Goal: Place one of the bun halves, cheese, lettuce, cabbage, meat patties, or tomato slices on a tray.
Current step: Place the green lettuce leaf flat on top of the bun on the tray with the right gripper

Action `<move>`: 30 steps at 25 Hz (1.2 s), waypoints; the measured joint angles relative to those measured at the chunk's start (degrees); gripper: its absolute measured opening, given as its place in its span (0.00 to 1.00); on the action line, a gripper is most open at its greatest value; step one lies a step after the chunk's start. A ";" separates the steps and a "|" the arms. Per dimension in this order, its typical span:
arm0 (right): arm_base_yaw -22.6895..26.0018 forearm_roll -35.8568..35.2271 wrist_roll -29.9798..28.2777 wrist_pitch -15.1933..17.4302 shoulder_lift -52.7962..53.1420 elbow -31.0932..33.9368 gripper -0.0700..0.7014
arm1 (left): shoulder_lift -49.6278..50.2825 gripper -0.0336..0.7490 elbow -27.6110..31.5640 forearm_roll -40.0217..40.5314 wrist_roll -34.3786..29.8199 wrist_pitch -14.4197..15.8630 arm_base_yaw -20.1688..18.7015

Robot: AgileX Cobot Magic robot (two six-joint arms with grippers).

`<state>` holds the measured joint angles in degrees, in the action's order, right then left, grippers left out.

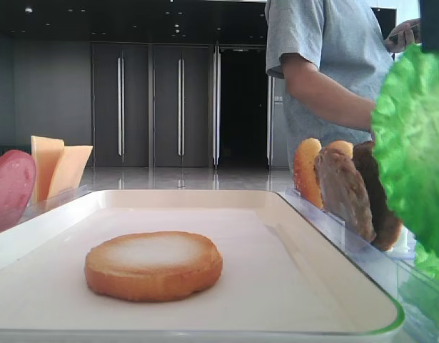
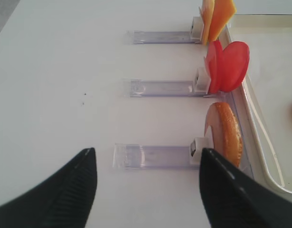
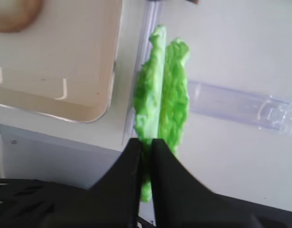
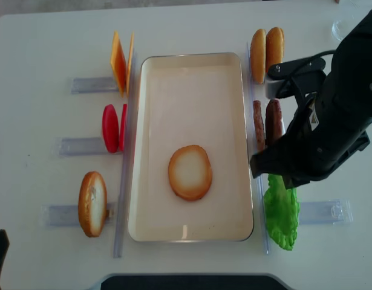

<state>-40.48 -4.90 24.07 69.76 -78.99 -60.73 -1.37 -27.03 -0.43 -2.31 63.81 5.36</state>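
Bright green frilly lettuce leaf [image 3: 167, 102] is held up above its clear plastic holder [image 3: 240, 105], just off the tray's right rim, at about 4 o'clock from tray centre in the overhead view. Your right gripper [image 3: 146, 142] has its black fingers pressed together on the near edge of one leaf, pinching it; a second leaf sits below it.

Step in hand, as I judge it: the grab is made, the leaf is already lifted. Next you need to carry the leaf toward 9 o'clock over the rim, and lay it flat. Watch that the neighbour leaf doesn't drag along.

The large cream-white rectangular tray [image 4: 150, 151] already holds one golden-brown bun half [image 4: 190, 172], pale face up, near centre.

Right arm reaches down steeply from 3 o'clock, wrist over the patties. Left gripper [image 2: 146, 166] hangs high at the left table edge, fingers spread wide, holding nothing.
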 joint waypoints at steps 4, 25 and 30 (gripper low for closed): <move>-0.05 -1.85 -0.07 0.00 0.00 -5.00 0.12 | 0.00 0.70 0.00 0.00 0.00 0.00 0.00; -0.05 -13.63 -6.24 -11.15 -0.06 -8.89 0.12 | 0.00 0.70 0.00 0.00 0.00 0.00 0.00; -0.05 -19.50 -10.18 -16.95 -0.12 -8.89 0.12 | 0.00 0.70 0.00 0.00 0.00 0.00 0.00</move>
<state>-40.53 -24.40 13.89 52.81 -79.11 -69.62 -1.37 -27.03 -0.43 -2.31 63.81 5.36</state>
